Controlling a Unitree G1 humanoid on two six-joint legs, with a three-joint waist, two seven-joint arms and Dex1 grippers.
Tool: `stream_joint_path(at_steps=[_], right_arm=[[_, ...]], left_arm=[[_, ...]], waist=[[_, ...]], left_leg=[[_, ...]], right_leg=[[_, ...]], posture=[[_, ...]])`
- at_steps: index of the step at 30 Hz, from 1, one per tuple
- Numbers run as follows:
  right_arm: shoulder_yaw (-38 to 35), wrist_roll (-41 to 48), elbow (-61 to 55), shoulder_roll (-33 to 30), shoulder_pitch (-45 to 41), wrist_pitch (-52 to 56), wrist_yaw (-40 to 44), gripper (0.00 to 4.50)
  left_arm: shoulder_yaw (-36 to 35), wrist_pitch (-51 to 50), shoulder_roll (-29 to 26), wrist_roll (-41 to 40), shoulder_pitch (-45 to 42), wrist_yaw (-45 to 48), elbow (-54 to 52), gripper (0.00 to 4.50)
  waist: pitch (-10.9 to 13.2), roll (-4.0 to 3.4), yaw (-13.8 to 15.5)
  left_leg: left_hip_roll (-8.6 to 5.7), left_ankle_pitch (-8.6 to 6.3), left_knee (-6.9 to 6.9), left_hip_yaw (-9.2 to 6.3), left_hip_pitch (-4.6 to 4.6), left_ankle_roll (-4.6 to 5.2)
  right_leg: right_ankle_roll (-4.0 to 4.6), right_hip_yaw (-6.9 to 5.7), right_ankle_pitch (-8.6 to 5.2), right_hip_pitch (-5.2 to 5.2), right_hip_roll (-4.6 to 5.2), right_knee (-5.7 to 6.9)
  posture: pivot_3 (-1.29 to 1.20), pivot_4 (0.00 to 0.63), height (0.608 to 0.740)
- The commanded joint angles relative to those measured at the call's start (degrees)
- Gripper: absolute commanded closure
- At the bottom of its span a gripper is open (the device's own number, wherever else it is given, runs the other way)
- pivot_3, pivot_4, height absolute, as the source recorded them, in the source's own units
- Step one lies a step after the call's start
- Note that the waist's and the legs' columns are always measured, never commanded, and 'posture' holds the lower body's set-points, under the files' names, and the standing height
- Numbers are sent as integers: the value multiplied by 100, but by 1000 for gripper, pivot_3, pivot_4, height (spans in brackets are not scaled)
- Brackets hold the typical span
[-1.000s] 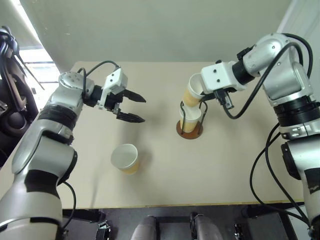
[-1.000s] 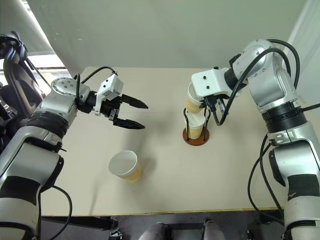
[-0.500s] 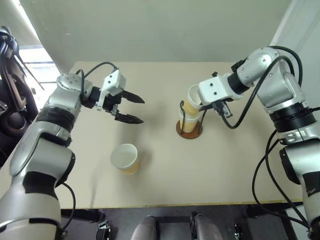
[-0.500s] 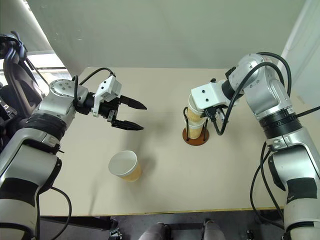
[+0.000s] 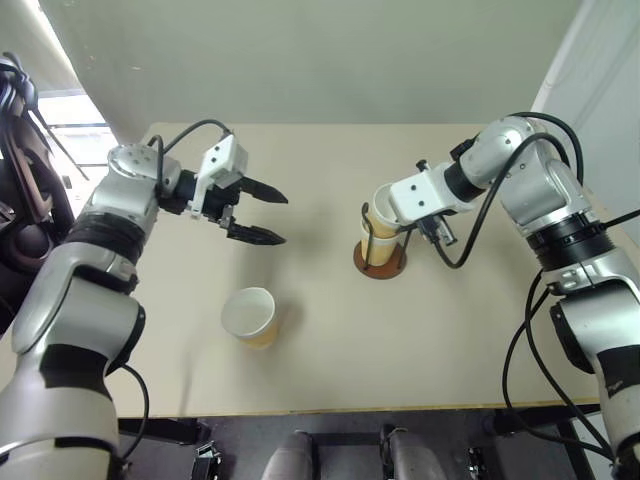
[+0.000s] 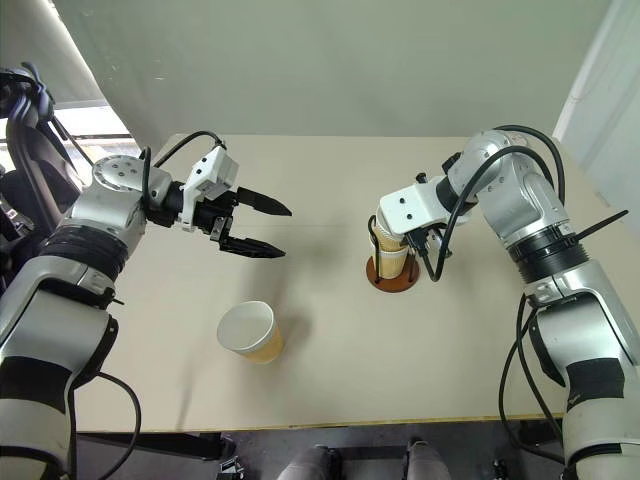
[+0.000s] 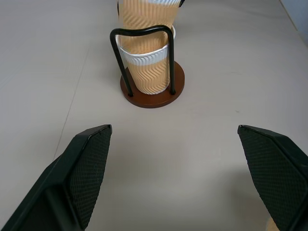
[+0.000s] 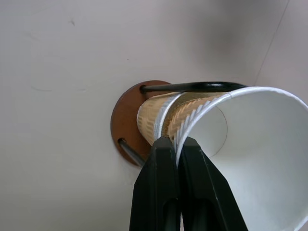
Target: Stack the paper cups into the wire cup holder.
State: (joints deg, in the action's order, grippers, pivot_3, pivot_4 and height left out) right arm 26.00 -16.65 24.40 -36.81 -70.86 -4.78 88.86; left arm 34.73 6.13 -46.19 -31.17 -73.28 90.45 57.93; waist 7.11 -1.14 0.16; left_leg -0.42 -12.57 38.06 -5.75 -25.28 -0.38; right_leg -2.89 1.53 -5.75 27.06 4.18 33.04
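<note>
Now, in the head views, the right end effector (image 6: 405,243) has lowered its paper cup (image 5: 384,208) from above the wire cup holder (image 5: 380,262) into the cup already there, while the left end effector (image 5: 258,211) stays spread wide and empty over the table (image 5: 330,350), the third cup (image 5: 249,316) unmoved. From the left wrist, two cups (image 7: 144,43) sit nested between the wire loops. From the right wrist, the black fingers (image 8: 161,183) are pinched shut on the upper cup's rim.

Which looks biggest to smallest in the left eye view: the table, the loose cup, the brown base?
1. Table.
2. Loose cup and brown base: alike in width, so no ranking.
</note>
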Motion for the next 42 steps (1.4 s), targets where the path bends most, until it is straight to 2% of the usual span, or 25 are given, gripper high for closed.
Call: stream_joint_path(at_steps=[1,2,8,13,20,24,30,33,35,37,38,39,41,42], right_arm=[[-51,-42,46,18,-122,-160,-195,3915],[-67,-46,82,42,-137,-158,-235,3623],[-135,6,169,64,-245,-97,-257,3623],[-523,324,273,7,-699,361,-283,3623],[-1377,1343,-815,-481,-899,2250,80,3623],[-1663,2135,-1993,-1290,-355,3616,350,3623],[-1787,2761,-2591,-1769,-180,4643,363,3623],[-1771,2921,-2661,-1864,-212,4844,331,3623],[-1748,3004,-2651,-1928,-229,4873,323,3623],[-1721,3059,-2595,-1966,-259,4862,320,3623],[-1707,3067,-2560,-1977,-263,4829,315,3623],[-1692,3071,-2525,-1987,-267,4794,311,3623],[-1658,3073,-2419,-2005,-284,4733,322,3623],[-1618,3050,-2354,-2029,-290,4674,340,3623]], left_arm=[[-23,144,-109,-34,-36,205,14,0],[-25,165,-104,-23,-38,205,50,0],[-88,304,-21,88,-75,205,307,0],[-189,333,88,491,-232,205,672,0],[-83,900,-126,1059,-446,205,711,0],[751,796,-579,969,-898,205,130,0],[2198,876,-1358,303,-1388,205,-1052,0],[2895,788,-1758,-44,-1625,205,-1634,0],[3416,740,-2184,-318,-1792,205,-2243,0],[3852,582,-2659,-630,-1945,205,-2966,0],[4014,548,-2851,-710,-1995,205,-3245,0],[4163,517,-3019,-776,-2045,205,-3490,0],[4419,501,-3294,-825,-2165,205,-3882,0],[4522,461,-3418,-850,-2243,205,-4068,0]], waist=[[0,0,0],[0,0,0],[0,0,-1],[0,0,0],[-1,2,13],[-3,6,39],[-4,5,35],[-3,5,15],[-2,5,-6],[-2,4,-29],[-2,5,-23],[-2,2,-20],[-3,0,-24],[-2,-1,-13]], left_leg=[[0,0,0,0,0,0],[0,0,0,0,0,0],[0,0,0,0,0,-1],[-1,-1,-1,0,-1,-1],[-3,-6,-4,-3,-22,-8],[-6,-8,-7,-10,-33,-13],[-10,0,-8,3,-29,-32],[-4,-9,-4,0,-23,-18],[-5,-11,-4,7,-20,-24],[33,-19,6,-24,-23,-39],[13,-20,-3,11,-15,-44],[44,-22,1,-19,-18,-50],[37,-26,-7,-10,-8,-66],[66,-29,-4,-36,-6,-71]], right_leg=[[0,0,0,-1,0,-1],[0,0,0,-1,0,0],[2,0,1,0,0,0],[3,1,2,2,0,-1],[28,-4,-14,17,-2,-8],[27,-13,-27,19,-5,-12],[33,-1,-39,23,-7,3],[31,4,-40,19,-29,6],[32,8,-40,16,-85,6],[34,30,-40,15,-80,1],[36,-1,-42,20,-122,5],[39,21,-42,20,-98,7],[59,14,-55,20,-135,22],[62,25,-58,18,-114,26]], posture=[[0,150,740],[0,150,740],[0,150,740],[0,150,740],[0,150,740],[0,150,740],[0,150,740],[0,150,740],[0,150,740],[0,150,740],[0,150,740],[0,150,740],[0,150,740],[0,150,740]])
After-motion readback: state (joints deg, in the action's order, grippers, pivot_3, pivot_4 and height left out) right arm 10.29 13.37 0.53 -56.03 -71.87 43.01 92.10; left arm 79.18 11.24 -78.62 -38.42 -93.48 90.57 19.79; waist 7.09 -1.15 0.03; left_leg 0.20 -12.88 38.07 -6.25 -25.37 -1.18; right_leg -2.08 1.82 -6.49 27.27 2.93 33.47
